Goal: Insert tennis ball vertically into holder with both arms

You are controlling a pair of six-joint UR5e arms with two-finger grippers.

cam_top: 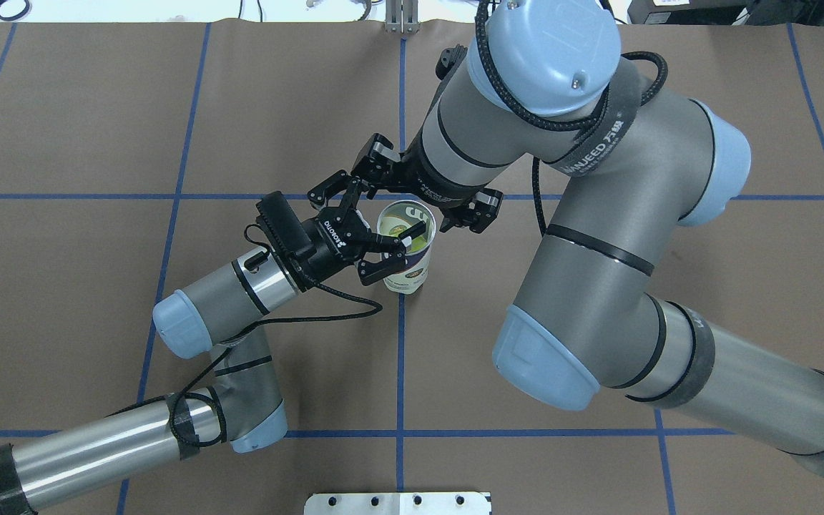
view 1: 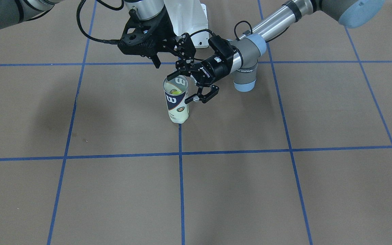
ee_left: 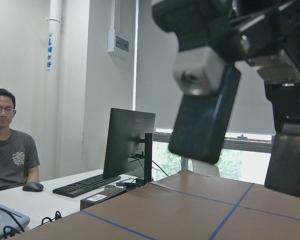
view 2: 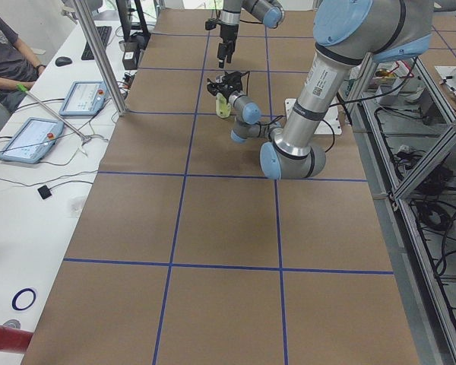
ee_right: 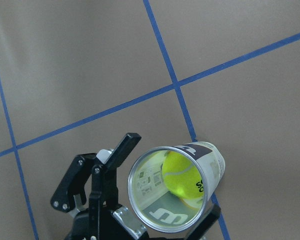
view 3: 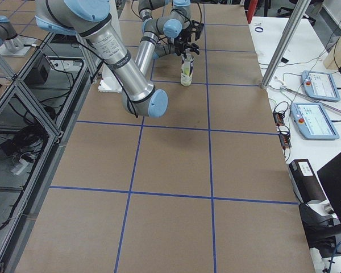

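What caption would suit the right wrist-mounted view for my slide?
Right wrist view: a tennis ball lies inside the upright holder, with the left hand straddling it.

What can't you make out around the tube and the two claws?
Anything below the tennis ball: right wrist view, the ball blocks the tennis-ball tube's bottom; front view, the label screens it.
Overhead view: the right claw is mostly under its own arm; its wrist view shows none of it.
Left wrist view: near dark claw parts blurred; tube out of frame.
Side views: left claw and tube too small for detail.
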